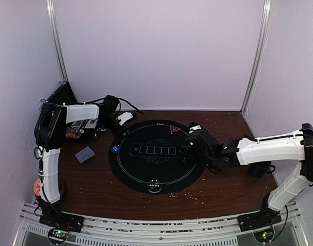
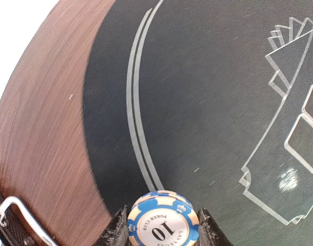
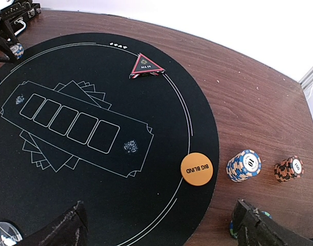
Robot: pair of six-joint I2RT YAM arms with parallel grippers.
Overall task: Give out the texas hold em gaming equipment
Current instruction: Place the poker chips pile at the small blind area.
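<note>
One poker chip (image 2: pixel 163 220) stack, blue and cream, marked 10: pinched by its sides by the left gripper (image 2: pixel 163 233) over the black mat (image 2: pixel 208 102), near its rim. The right gripper (image 3: pixel 159 230): spread wide, empty, over the mat. One orange button (image 3: pixel 197 169): on the mat's edge. Two chip stacks (image 3: pixel 243 165): on the wooden table (image 3: pixel 259 102), just beside the button. One red triangle marker (image 3: pixel 146 66): mat's far rim.

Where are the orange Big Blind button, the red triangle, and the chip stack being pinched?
Orange Big Blind button (image 3: pixel 197 169): right wrist view, top face centre.
Red triangle (image 3: pixel 145 66): right wrist view, dark centre.
Pinched chip (image 2: pixel 162 226) stack: left wrist view, printed face.
</note>
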